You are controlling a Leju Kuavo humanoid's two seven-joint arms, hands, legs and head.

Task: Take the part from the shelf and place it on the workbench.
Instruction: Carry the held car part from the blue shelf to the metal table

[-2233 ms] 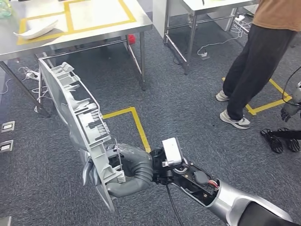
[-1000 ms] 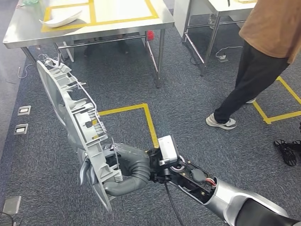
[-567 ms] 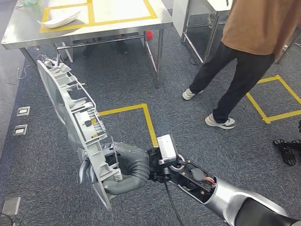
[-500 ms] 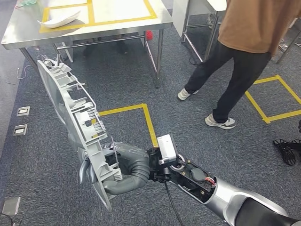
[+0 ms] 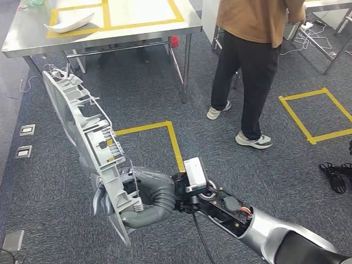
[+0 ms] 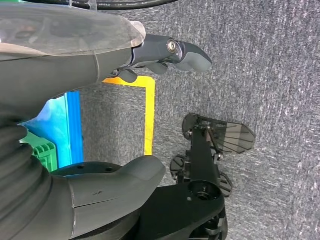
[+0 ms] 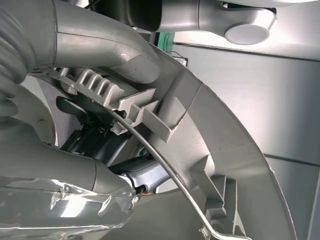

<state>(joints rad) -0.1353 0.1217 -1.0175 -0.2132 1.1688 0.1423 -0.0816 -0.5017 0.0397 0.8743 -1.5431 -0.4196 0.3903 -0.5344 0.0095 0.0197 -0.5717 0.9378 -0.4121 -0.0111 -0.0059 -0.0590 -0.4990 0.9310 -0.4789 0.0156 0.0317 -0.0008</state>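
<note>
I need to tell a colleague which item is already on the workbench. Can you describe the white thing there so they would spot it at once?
Find the steel workbench marked with yellow tape rectangles. Near its far left end, on the tape, lies a shallow white curved shell-like piece. Unlike the long grey ribbed plastic part held by the right hand, it is small, smooth and pale.

The head view looks forward and down from high on the robot's body, over the grey carpet (image 5: 232, 110) to a steel tabletop (image 5: 124, 30) at the far edge, with the right arm reaching in from below toward the right hand (image 5: 145, 201) and the long grey part (image 5: 89, 140) it holds. The right wrist view sits close behind that same hand (image 7: 75, 55), pressed near the part (image 7: 211, 145); these two views share hand and part. The left wrist view, turned on its side, looks down past the left hand (image 6: 86, 195) at the carpet (image 6: 271, 75), close to the floor.
</note>
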